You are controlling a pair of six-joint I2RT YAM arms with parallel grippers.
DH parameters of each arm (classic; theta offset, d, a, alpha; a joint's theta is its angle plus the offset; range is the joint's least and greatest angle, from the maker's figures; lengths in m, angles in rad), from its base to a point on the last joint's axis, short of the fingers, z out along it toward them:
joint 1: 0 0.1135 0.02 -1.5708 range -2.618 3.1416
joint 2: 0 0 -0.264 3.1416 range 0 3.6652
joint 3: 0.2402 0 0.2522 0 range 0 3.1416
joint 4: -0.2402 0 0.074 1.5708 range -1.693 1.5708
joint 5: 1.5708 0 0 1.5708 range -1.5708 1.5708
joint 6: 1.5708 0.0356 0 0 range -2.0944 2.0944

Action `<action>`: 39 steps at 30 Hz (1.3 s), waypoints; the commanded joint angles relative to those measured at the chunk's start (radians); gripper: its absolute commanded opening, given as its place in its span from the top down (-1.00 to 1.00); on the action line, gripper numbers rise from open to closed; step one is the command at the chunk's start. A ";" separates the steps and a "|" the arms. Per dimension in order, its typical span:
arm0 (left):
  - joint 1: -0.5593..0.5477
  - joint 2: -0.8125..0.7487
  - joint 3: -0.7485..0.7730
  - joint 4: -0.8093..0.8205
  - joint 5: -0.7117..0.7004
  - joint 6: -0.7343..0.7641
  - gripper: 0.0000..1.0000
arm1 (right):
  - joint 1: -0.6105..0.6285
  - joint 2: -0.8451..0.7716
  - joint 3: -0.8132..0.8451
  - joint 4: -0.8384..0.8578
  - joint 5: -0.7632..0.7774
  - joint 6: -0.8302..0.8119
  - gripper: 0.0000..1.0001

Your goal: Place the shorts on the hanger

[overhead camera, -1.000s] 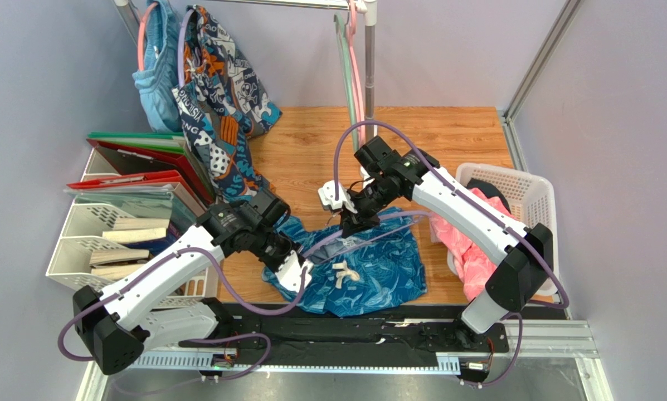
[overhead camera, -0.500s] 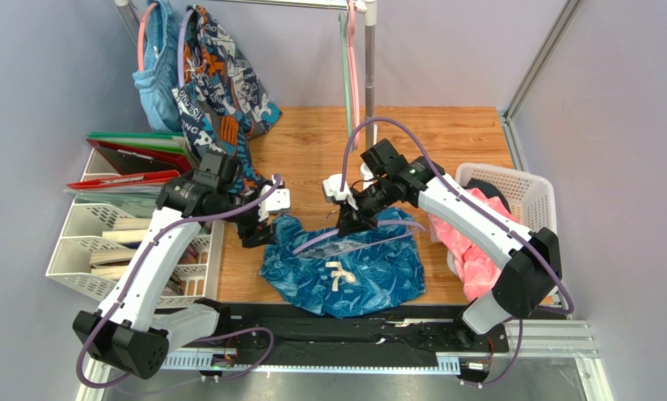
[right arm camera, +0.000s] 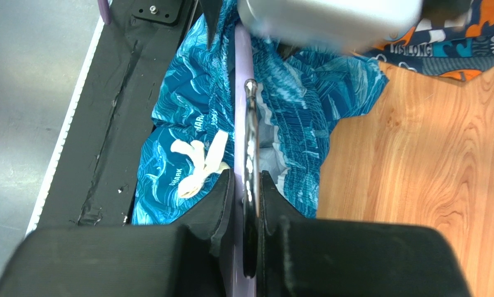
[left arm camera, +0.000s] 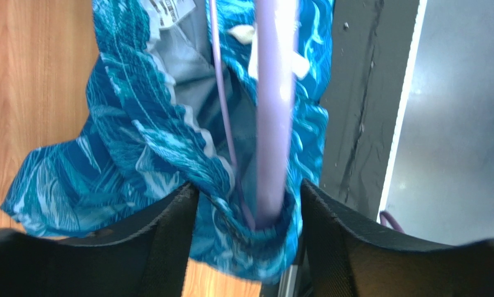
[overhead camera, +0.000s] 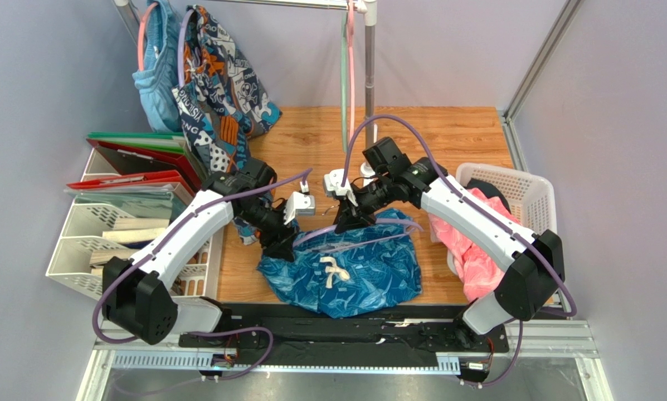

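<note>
— Wooden bench (overhead camera: pixel 445 134). How far along are you?
— Partway. The shorts (overhead camera: pixel 357 271) lie at its near middle; one arm of the hanger (right arm camera: pixel 240 93) seems tucked into the waistband. Your right hand (right arm camera: pixel 248 185) pinches the hook (right arm camera: pixel 250 136).
— And your left hand (left arm camera: pixel 246 210)?
— It straddles waistband and hanger tip, but it doesn't grip yet. Half a second ago it hung clear, just to the left.

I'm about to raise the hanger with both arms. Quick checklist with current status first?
1. Hook grip: right gripper closed on the silver hook of the hanger: ok.
2. Placement: left gripper straddles the shorts waistband and hanger end: ok.
3. Left clamp firm: not yet, still closing.
4. Far hanger end inside waistband: cannot tell.
5. The drawstring free of both grippers: ok.
6. Shorts off the table: not ok, resting on it.
</note>
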 commanded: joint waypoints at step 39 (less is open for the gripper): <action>-0.282 -0.402 -0.155 0.065 -0.167 0.196 1.00 | -0.100 -0.063 -0.226 0.055 0.595 0.504 -0.61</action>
